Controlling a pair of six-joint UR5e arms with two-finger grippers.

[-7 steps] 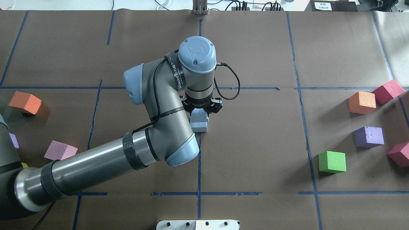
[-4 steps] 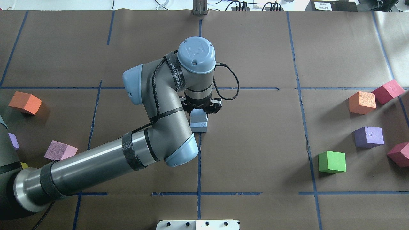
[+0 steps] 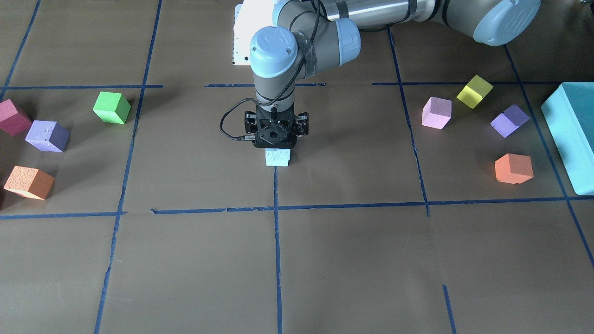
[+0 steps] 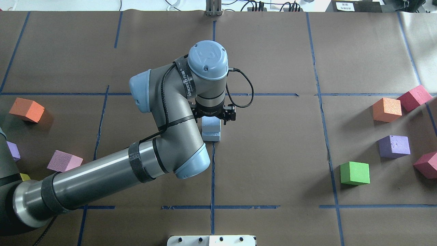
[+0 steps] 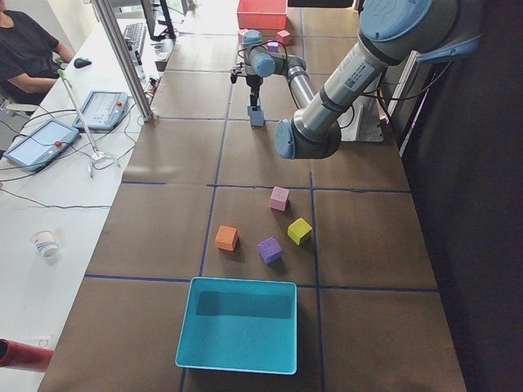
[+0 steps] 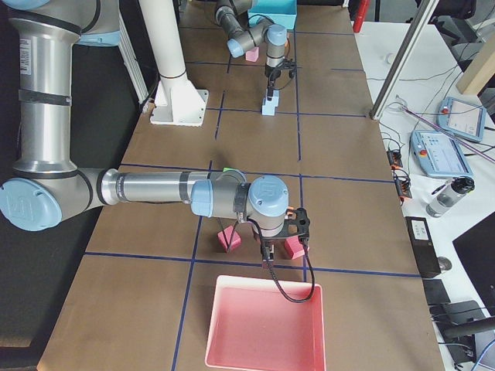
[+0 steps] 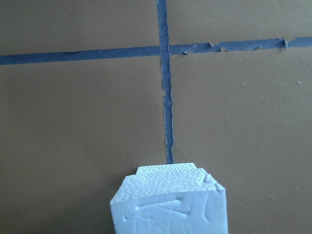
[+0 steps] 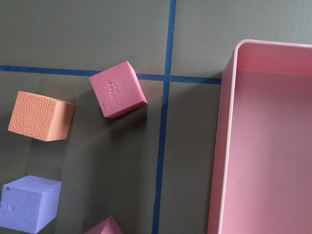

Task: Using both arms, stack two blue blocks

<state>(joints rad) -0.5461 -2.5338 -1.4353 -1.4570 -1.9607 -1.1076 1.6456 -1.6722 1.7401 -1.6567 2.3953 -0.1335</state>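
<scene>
My left gripper [image 4: 213, 116] points straight down at the table's middle, opening around a pale blue block [image 4: 211, 123]. That block sits on, or just above, the second blue block [image 4: 211, 136], which rests on a blue tape line. In the front view only the lower block [image 3: 277, 157] shows, under the black gripper [image 3: 276, 144]. The left wrist view has the upper block [image 7: 170, 214] at the bottom. My right gripper [image 6: 285, 236] hovers over magenta cubes beside a pink tray [image 6: 263, 280]. It is open.
Green [image 4: 355, 173], purple [image 4: 394, 146], orange [image 4: 386, 109] and magenta [image 4: 414, 97] cubes lie at the right. Orange [image 4: 26, 109] and pink [image 4: 64, 161] cubes lie at the left. A large teal box [image 3: 568, 139] stands past them.
The left wrist and gripper barely moved, and the gripper opened wider around the upper blue block. The right arm is not in the earlier frames.
</scene>
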